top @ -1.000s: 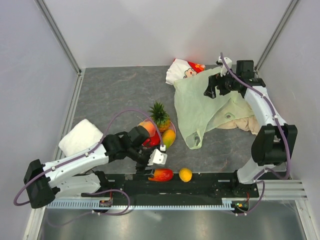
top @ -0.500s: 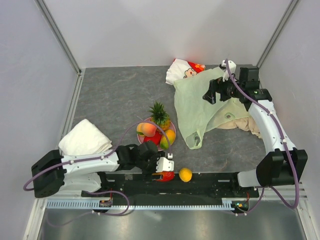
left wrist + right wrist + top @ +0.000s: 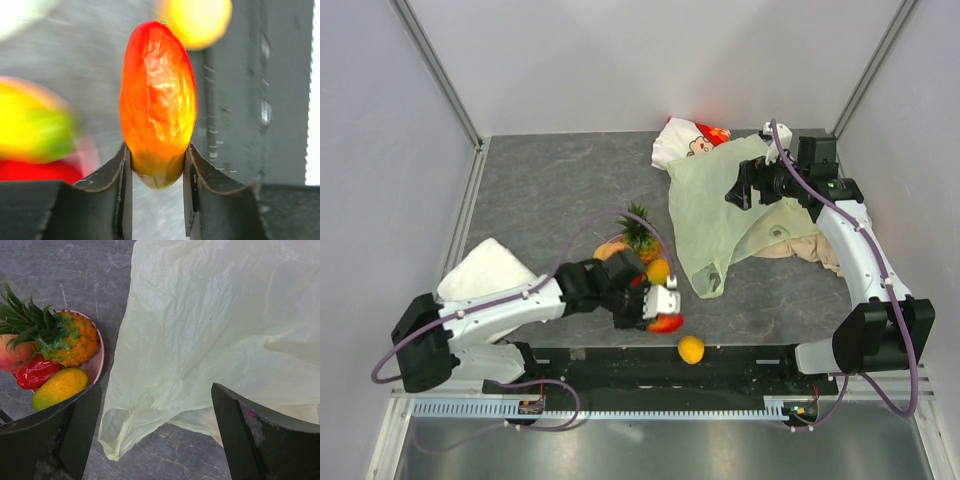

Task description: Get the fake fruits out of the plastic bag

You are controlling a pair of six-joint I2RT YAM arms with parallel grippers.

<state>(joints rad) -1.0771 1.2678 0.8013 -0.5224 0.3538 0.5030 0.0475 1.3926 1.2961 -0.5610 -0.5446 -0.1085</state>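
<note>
My left gripper (image 3: 658, 308) (image 3: 157, 156) is shut on a glossy red-orange fake fruit (image 3: 668, 323) (image 3: 157, 100), held by its lower end just right of the pink plate (image 3: 99, 360). On that plate lie a pineapple (image 3: 640, 232) (image 3: 75, 342), a peach (image 3: 612, 250), a red pepper piece (image 3: 36, 374) and a mango (image 3: 658, 270) (image 3: 60, 387). An orange (image 3: 691, 349) rests by the black rail. The pale-green plastic bag (image 3: 720, 215) (image 3: 210, 330) lies flat and crumpled at the right. Above it my right gripper (image 3: 745, 185) (image 3: 155, 390) hangs open, holding nothing.
A folded white cloth (image 3: 485, 275) lies at the left. A white-and-red cartoon pouch (image 3: 690, 140) sits behind the bag and a beige cloth (image 3: 810, 248) shows under its right side. A black rail (image 3: 740, 362) runs along the near edge. Walls close in on three sides.
The left gripper went down to the red-orange fruit by the rail, closed on it and moved it up toward the plate. The right arm shifted too.
</note>
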